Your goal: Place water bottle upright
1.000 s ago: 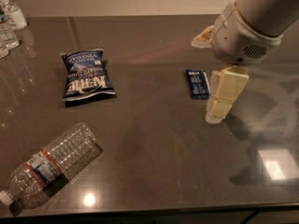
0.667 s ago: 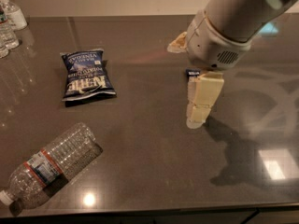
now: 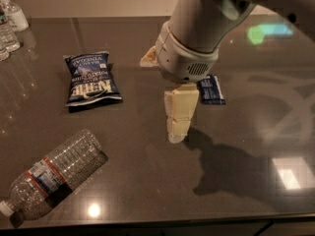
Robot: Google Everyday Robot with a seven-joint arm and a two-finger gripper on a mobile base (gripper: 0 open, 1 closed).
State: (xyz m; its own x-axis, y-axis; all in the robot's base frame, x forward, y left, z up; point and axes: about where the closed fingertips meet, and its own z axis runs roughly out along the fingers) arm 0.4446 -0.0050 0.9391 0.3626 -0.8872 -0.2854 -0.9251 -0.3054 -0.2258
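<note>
The water bottle [image 3: 54, 176] lies on its side at the front left of the dark table [image 3: 236, 146]. It is clear and ribbed, with a red-edged label band, and its white cap points to the front-left corner. My gripper [image 3: 165, 100] hangs over the middle of the table, well to the right of the bottle and apart from it. It is open and empty. One cream finger [image 3: 179, 112] points down well above the tabletop. The other finger [image 3: 147, 59] is mostly hidden behind the wrist.
A blue chip bag [image 3: 88, 80] lies behind the bottle. A small blue packet [image 3: 211, 90] lies just right of the gripper, partly hidden by the wrist. Small clear bottles [image 3: 7, 36] and a white pump-top bottle [image 3: 14, 14] stand at the far left corner.
The arm and gripper have moved left across the table, closer to the bottle. The bottle, chip bag and packet have not moved.
</note>
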